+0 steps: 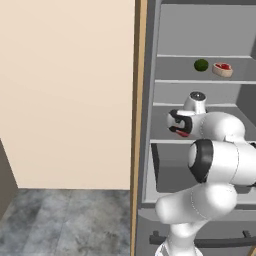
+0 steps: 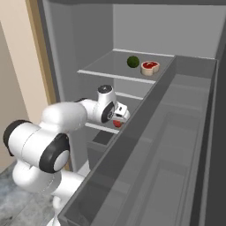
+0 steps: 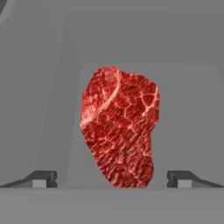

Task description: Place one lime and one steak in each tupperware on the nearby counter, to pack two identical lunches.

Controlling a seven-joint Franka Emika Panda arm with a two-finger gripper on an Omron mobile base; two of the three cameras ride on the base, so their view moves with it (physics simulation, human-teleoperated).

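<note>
An all-red steak (image 3: 119,127) lies on a grey fridge shelf straight ahead of my gripper (image 3: 112,179). The two fingertips (image 3: 43,178) stand wide on either side of its near end, open and not touching it. From the base the hand (image 1: 179,125) reaches into a middle shelf, with a bit of red steak (image 1: 183,134) showing under it; from the right, steak (image 2: 117,123) and gripper (image 2: 120,118) sit together. On the shelf above lie a dark green lime (image 1: 201,65) (image 2: 133,61) and a beige-rimmed steak (image 1: 222,69) (image 2: 149,67). The tupperware and the counter are out of view.
I am inside an open grey fridge with glass shelves (image 1: 200,82) stacked closely. Its open door with deep bins (image 2: 176,132) runs along the right. A wooden panel edge (image 1: 136,125) and a beige wall (image 1: 65,90) stand left, above marbled grey floor (image 1: 65,220).
</note>
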